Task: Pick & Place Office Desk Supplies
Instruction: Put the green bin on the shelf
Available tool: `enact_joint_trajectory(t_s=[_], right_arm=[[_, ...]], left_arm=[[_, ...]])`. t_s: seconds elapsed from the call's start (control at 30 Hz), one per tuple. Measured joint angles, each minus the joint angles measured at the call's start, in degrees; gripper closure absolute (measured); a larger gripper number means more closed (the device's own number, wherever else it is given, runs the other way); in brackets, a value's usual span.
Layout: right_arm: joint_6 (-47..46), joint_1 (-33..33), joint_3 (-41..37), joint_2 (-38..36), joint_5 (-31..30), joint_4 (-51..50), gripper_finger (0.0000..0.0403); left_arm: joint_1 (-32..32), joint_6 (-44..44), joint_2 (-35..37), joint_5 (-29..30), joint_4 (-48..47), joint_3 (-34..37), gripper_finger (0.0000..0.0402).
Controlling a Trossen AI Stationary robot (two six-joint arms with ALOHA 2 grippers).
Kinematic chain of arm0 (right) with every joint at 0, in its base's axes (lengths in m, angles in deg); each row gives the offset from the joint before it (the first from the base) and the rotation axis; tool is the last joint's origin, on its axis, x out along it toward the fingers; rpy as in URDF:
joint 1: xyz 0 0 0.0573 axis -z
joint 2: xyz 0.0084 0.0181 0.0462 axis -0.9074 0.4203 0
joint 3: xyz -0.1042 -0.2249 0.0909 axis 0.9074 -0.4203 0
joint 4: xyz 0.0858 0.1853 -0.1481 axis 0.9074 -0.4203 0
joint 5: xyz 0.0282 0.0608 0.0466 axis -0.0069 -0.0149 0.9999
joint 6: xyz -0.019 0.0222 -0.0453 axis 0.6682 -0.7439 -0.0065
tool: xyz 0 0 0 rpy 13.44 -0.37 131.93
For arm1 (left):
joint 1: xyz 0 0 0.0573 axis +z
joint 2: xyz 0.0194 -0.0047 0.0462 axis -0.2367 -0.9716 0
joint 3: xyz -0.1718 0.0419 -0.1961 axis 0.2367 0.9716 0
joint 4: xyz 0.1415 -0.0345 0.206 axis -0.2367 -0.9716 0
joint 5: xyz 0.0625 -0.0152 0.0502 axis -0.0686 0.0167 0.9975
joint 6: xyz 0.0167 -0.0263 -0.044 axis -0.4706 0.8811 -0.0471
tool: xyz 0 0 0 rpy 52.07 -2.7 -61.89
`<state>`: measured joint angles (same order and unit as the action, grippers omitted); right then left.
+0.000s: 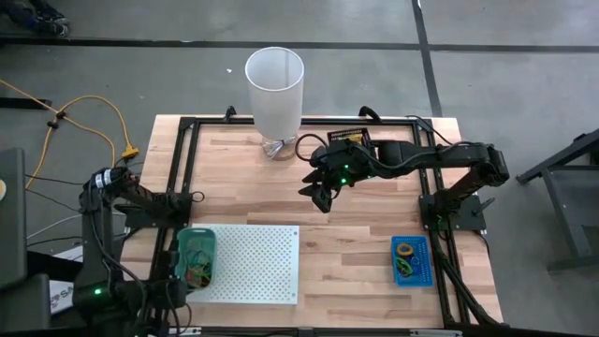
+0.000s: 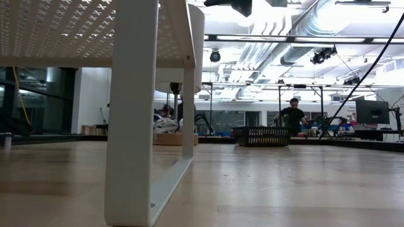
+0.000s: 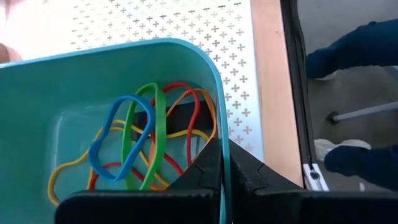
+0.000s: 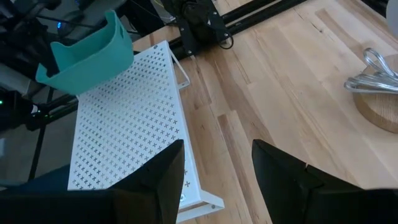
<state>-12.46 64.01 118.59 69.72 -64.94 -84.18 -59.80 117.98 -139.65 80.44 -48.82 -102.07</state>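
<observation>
A teal tray [image 1: 197, 255] is over the left end of the white perforated board [image 1: 251, 262]. It holds coloured rubber bands [image 3: 146, 137]: blue, green, red, orange and yellow. My left gripper [image 3: 225, 171] is shut on the tray's wall. The right wrist view shows the tray [image 4: 87, 46] tilted over the board's end. A blue tray [image 1: 410, 260] near the right edge holds a yellow ring [image 1: 404, 250] and a green item. My right gripper [image 1: 323, 192] hangs open over bare wood at the table's middle, fingers apart [image 4: 214, 177], touching nothing. My left gripper pinches the teal tray's side wall at its rim [image 3: 222, 146], near a rounded corner. One finger [image 3: 202, 168] is inside the tray and the other [image 3: 252, 174] is outside. Whether the tray's bottom rests on the board, I cannot tell.
A tall white cylinder [image 1: 274, 89] stands at the far edge, with silver metal loops on a wooden disc [image 4: 379, 74] at its foot. A black frame [image 1: 430, 178] runs round the table. The board stands on legs [image 2: 132, 126]. A person [image 2: 291, 113] stands far off in the room.
</observation>
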Motion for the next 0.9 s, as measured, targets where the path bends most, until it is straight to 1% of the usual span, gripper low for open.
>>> enact_joint_trajectory(t_s=[0.17,0.37,0.57,0.9], right_arm=[[0.0,0.0,0.0,0.0,0.0,0.0,0.0227],[0.0,0.01,0.0,0.0,0.0,-0.02,0.0227],[0.0,0.01,0.0,0.0,0.0,-0.02,0.0227],[0.01,-0.01,0.0,0.0,0.0,-0.01,0.0227]], left_arm=[[0.26,-0.3,0.69,-0.34,3.78,3.07,0.0401],[0.24,0.34,0.71,-1.59,7.47,5.2,0.0401],[0.22,1.57,0.71,-2.23,8.62,7.23,0.0401],[-1.14,1.92,0.66,-2.6,10.12,8.47,0.0401]])
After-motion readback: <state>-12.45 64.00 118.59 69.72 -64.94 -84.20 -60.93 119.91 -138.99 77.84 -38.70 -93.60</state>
